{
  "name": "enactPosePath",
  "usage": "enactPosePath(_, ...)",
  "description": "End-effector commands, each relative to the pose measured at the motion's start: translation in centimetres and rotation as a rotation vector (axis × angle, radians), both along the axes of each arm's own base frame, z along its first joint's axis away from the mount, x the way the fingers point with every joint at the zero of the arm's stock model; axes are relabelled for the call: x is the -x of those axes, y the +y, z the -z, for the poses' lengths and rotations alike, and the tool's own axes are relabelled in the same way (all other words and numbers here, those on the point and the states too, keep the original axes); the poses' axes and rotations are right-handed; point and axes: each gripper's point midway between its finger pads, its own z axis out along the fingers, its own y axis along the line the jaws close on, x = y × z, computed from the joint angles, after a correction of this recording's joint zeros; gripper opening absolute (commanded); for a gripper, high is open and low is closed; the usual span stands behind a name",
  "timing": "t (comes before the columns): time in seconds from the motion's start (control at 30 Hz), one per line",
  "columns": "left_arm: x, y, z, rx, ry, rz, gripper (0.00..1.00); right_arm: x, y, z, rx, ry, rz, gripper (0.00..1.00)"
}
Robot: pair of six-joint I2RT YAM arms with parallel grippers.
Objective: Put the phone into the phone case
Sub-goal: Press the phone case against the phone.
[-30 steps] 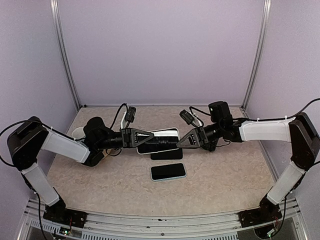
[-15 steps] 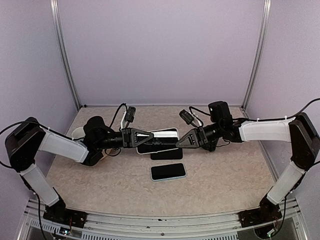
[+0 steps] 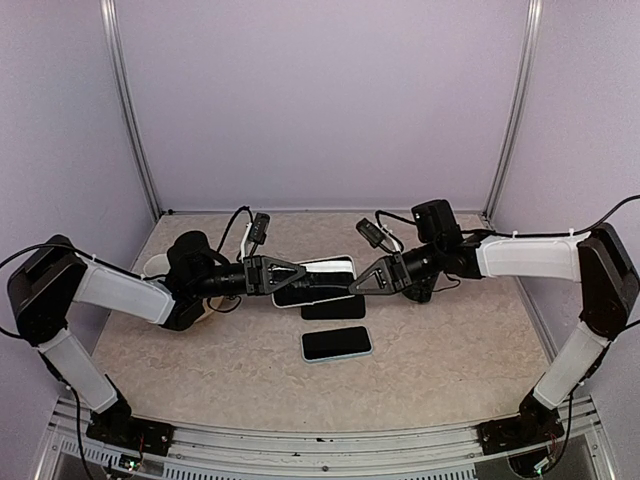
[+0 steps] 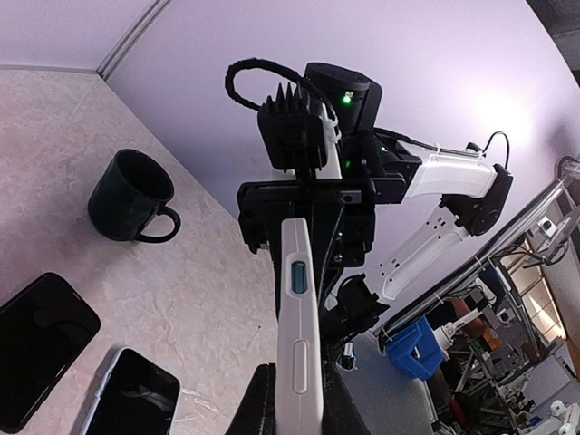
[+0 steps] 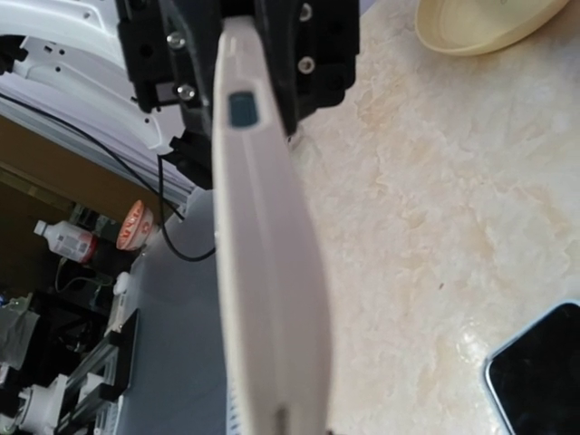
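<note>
The white phone case, with a dark phone face showing in it, hangs edge-up above the table between both arms. My left gripper is shut on its left end. In the left wrist view the case's edge with its side buttons stands pinched between my two black fingers. My right gripper is shut on the right end. The case's edge runs down the middle of the right wrist view and hides that gripper's own fingers.
A bare black phone and a phone in a light blue case lie on the table below the held case. A black mug stands behind. A cream bowl sits near the left arm.
My right gripper has closed on the right end of the white case and shifted slightly left. The left gripper keeps its grip unchanged.
</note>
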Motion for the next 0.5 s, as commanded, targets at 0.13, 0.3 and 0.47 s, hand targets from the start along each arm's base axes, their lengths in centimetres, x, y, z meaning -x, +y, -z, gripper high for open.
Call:
enactPosePath(0.13, -0.18, 0.01, -2.56, 0.041, -0.09, -0.021, 0.0, -0.15, 0.43, -0.97, 0.031, -0.072, 0.018, 0.18)
enactPosePath(0.3, 0.0, -0.11, -2.52, 0.04, -0.088, -0.016, 0.0, -0.26, 0.2, -1.45, 0.041, -0.109, 0.032, 0.34)
enactPosePath(0.47, 0.17, -0.19, -2.59, 0.038, -0.092, -0.01, 0.0, -0.53, -0.06, -1.83, 0.05, -0.165, 0.049, 0.39)
